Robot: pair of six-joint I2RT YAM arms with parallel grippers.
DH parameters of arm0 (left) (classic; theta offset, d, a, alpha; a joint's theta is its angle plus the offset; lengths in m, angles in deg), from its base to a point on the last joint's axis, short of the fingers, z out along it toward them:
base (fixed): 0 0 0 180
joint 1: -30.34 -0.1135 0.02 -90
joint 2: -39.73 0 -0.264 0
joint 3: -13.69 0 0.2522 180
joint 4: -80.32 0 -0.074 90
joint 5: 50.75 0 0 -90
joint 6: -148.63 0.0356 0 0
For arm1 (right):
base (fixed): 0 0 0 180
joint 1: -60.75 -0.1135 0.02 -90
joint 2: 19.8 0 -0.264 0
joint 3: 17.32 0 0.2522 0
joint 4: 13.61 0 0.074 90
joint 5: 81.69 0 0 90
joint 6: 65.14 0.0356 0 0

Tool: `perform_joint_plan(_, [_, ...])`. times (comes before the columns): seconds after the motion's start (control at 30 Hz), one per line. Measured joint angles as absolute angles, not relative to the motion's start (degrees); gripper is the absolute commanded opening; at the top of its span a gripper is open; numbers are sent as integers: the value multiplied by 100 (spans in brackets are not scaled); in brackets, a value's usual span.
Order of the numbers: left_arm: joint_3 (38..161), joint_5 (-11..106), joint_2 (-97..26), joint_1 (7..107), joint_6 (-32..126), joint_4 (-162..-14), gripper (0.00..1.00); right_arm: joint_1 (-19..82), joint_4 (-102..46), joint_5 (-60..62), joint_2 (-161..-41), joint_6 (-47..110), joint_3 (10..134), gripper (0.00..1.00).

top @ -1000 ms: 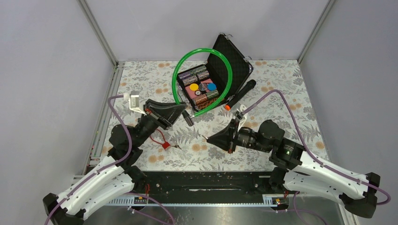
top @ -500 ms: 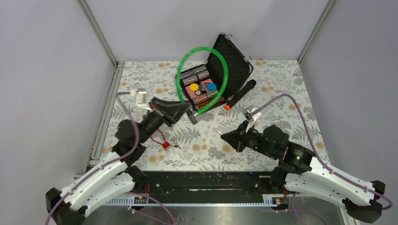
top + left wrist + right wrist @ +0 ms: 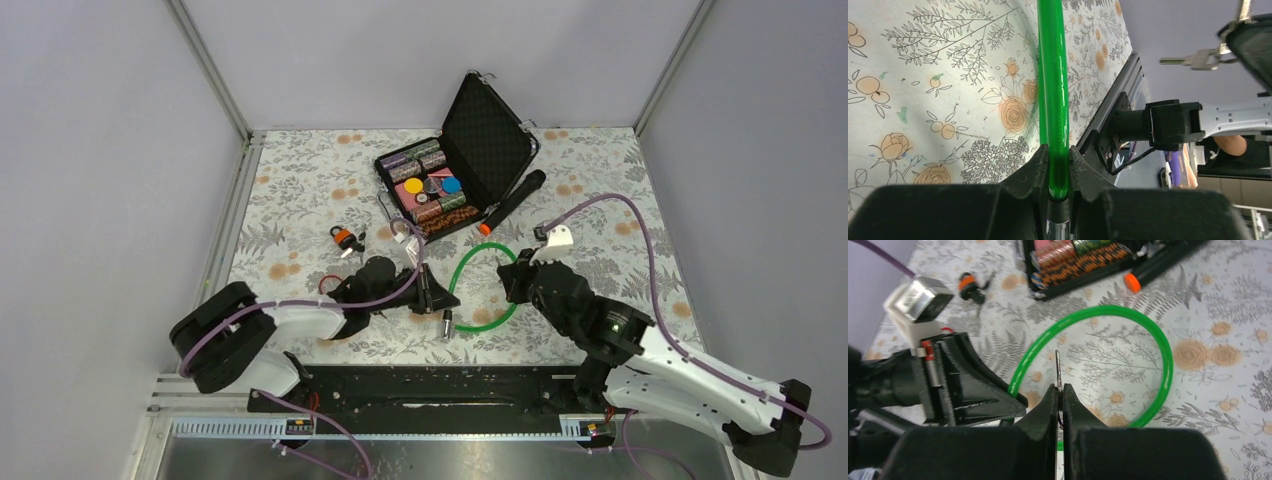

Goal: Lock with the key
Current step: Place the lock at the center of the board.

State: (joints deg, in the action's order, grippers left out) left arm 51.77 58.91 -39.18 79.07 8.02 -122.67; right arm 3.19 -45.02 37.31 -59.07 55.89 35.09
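The green cable loop (image 3: 487,291) is held in the air above the flowered table, its silvery lock end (image 3: 447,322) pointing toward the near edge. My left gripper (image 3: 432,298) is shut on the green cable (image 3: 1054,90) just above its black and silver end piece (image 3: 1059,212). My right gripper (image 3: 510,283) is shut on the key (image 3: 1058,368), a thin silvery blade sticking out of the fingertips over the inside of the loop. The left wrist view shows the key (image 3: 1193,59) hanging at the upper right, in the air beyond the cable.
An open black case (image 3: 470,150) filled with coloured chips stands at the back. A black torch with an orange tip (image 3: 512,202) lies beside it. A small orange and black padlock with a key rests left of centre. The black base rail (image 3: 430,385) runs along the near edge.
My left arm has swung down and to the right, carrying the green loop from above the case to above the near part of the table. My right gripper has turned toward the loop with the key.
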Motion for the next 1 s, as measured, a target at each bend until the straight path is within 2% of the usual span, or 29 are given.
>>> perform_joint_plan(0.1, [5220, 5928, -4318, 7914, 590, -12562, 6, 557, -4357, 3632, -6191, 5731, 3319, 0])
perform_joint_plan(0.13, [5258, 5924, -4436, 7914, 529, -12604, 11, 686, -4255, 3532, -6324, 5797, 3195, 0])
perform_joint_plan(0.27, [5411, 5808, -4760, 7912, 306, -12578, 43, 1025, -3942, 3217, -6906, 5987, 2795, 0])
perform_joint_plan(0.33, [5411, 5681, -4769, 7912, 256, -12447, 56, 1079, -3774, 3090, -7209, 6052, 2688, 1])
perform_joint_plan(0.4, [5411, 5521, -4766, 7912, 236, -12272, 65, 1110, -3616, 2977, -7539, 6125, 2646, 8])
perform_joint_plan(0.57, [5406, 4973, -4736, 7912, 227, -11712, 78, 1270, -3181, 2712, -8433, 6288, 2609, 14])
perform_joint_plan(0.6, [5406, 4835, -4679, 7912, 260, -11546, 81, 1324, -3081, 2647, -8575, 6312, 2587, 18])
perform_joint_plan(0.63, [5408, 4713, -4598, 7909, 299, -11408, 92, 1377, -3013, 2581, -8693, 6339, 2570, 24])
perform_joint_plan(0.67, [5411, 4601, -4500, 7907, 343, -11282, 98, 1412, -2965, 2533, -8770, 6363, 2563, 31])
perform_joint_plan(0.8, [5526, 4064, -3962, 7907, 581, -10617, 99, 1486, -2882, 2417, -8905, 6444, 2563, 67])
perform_joint_plan(0.87, [5636, 3733, -3604, 7907, 737, -10189, 99, 1501, -2985, 2435, -8875, 6468, 2587, 76])
perform_joint_plan(1.0, [5902, 3006, -2847, 7907, 931, -9216, 99, 1510, -3522, 2776, -8324, 6415, 2659, 81])
